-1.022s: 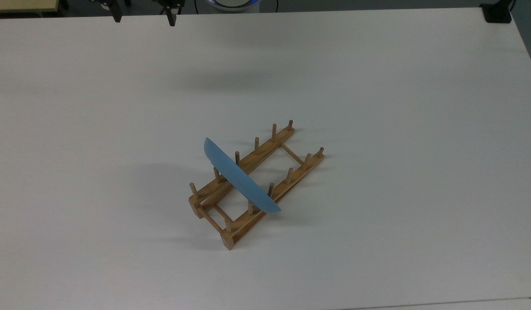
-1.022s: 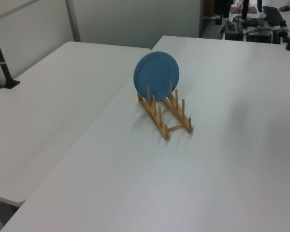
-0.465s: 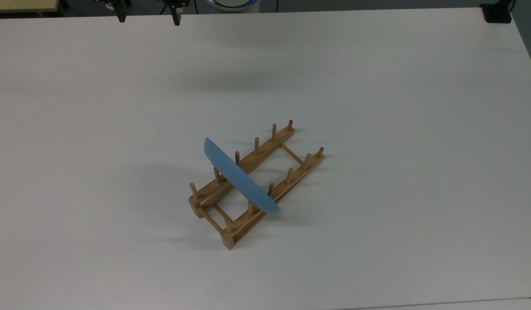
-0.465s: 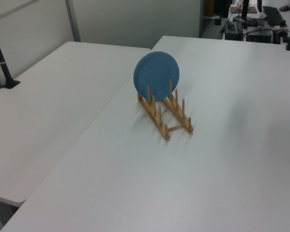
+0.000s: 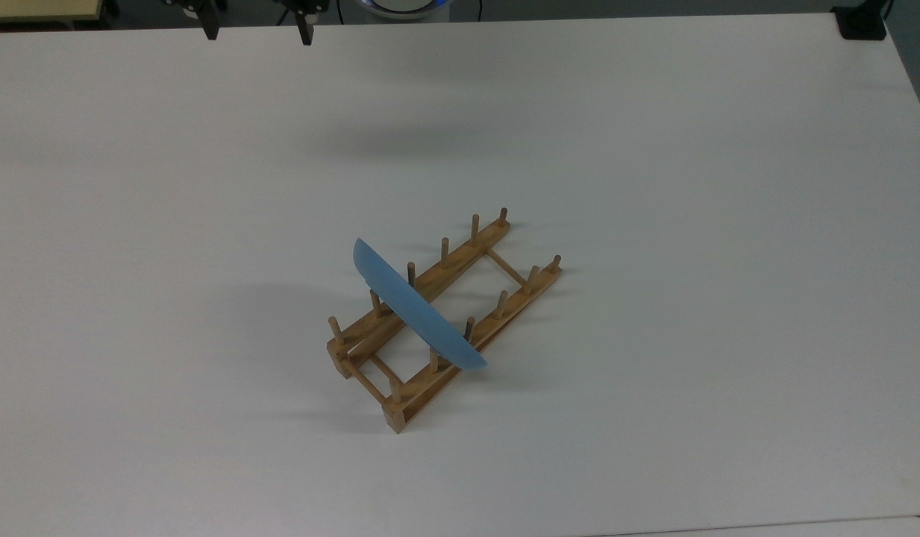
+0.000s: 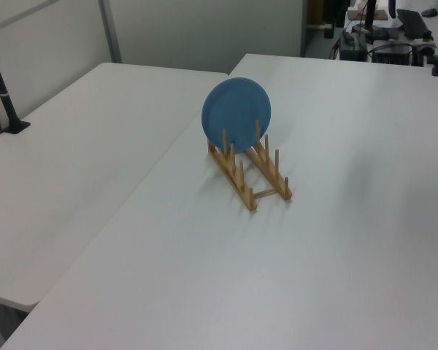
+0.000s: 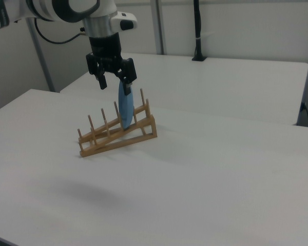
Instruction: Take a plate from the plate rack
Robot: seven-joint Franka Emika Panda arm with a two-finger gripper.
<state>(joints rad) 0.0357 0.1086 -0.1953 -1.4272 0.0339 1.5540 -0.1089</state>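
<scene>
Gripper (image 7: pixel 114 85) overlaps plate (image 7: pixel 125 108) upper rim; contact unclear.

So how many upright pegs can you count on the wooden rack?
12: six along each long rail of the plate rack, seen in the top view. The plate stands between the pegs and partly covers two of them.

white tables (image 6: pixel 95 168); black pole (image 7: pixel 197 28); cables (image 6: pixel 387 47)
</scene>
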